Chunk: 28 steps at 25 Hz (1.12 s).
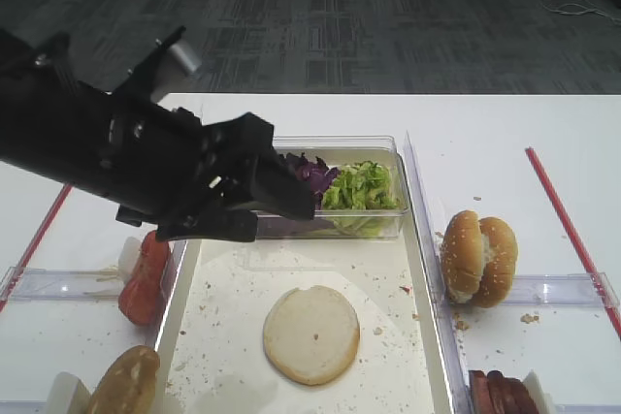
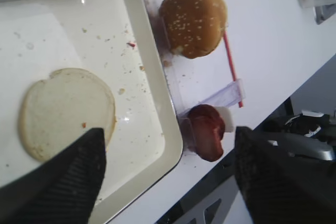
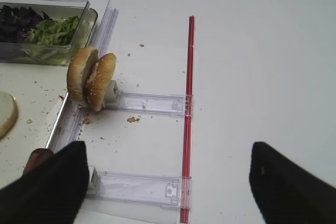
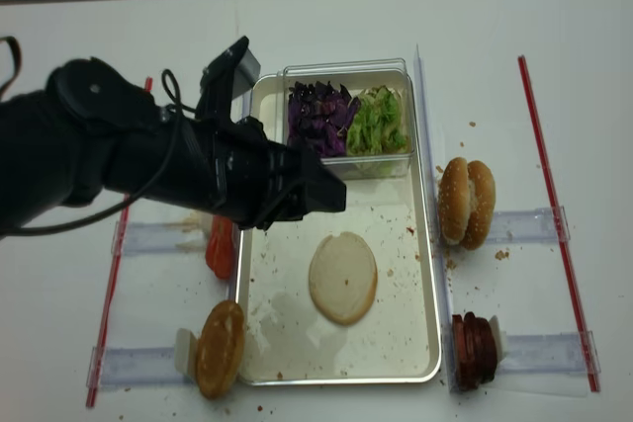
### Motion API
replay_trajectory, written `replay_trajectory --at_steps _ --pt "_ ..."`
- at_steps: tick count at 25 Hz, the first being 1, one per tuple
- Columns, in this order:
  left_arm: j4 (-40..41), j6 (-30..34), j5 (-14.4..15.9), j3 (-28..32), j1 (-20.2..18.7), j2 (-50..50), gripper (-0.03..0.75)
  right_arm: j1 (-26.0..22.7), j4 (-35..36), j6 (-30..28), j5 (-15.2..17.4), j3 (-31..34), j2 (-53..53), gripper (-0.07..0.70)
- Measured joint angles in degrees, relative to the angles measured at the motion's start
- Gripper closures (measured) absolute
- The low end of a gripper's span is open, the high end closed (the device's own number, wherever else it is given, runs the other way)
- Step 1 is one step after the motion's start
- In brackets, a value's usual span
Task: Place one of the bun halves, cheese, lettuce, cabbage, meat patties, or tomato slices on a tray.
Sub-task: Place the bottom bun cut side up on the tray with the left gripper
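A pale bun half (image 4: pixel 343 277) (image 1: pixel 310 334) (image 2: pixel 65 111) lies flat on the off-white tray (image 4: pixel 287 323) (image 1: pixel 233 307) (image 2: pixel 152 129). My left gripper (image 4: pixel 331 195) (image 2: pixel 168 177) hovers open above the tray, up-left of the bun half, with nothing between its fingers. At the tray's far end a clear box holds purple cabbage (image 4: pixel 318 118) (image 3: pixel 18 22) and green lettuce (image 4: pixel 376 121) (image 3: pixel 52 30). Meat patties (image 4: pixel 473 348) (image 2: pixel 206 132) stand right of the tray and tomato slices (image 4: pixel 220 247) left of it. My right gripper (image 3: pixel 168 182) is open and empty over the table. No cheese is in view.
A whole sesame bun (image 4: pixel 468 202) (image 3: pixel 92 77) stands on edge right of the tray. A domed brown bun half (image 4: pixel 220 348) sits at the tray's front left corner. Clear plastic holders and red strips (image 4: pixel 554 195) lie on both sides of the white table.
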Motion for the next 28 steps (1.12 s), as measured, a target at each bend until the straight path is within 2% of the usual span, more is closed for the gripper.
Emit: replay_trajectory --at_steps 7,10,13,17,24,28 --pt "0.34 -1.35 1.64 0.0 0.0 -6.17 0.209 0.0 0.0 0.0 0.0 0.0 0.0 -0.018" --pt "3.2 -2.56 2.04 0.0 0.0 -6.53 0.209 0.0 0.0 0.0 0.0 0.0 0.0 -0.018" --pt "10.46 -6.44 2.04 0.0 0.0 -6.53 0.209 0.0 0.0 0.0 0.0 0.0 0.0 -0.018" --pt "25.8 -14.99 2.3 0.0 0.0 -6.53 0.209 0.0 0.0 0.0 0.0 0.0 0.0 -0.018" --pt "50.43 -27.03 7.57 0.0 0.0 -6.53 0.21 0.0 0.0 0.0 0.0 0.0 0.0 -0.018" --pt "57.66 -31.92 9.47 0.0 0.0 -6.53 0.209 0.0 0.0 0.0 0.0 0.0 0.0 -0.018"
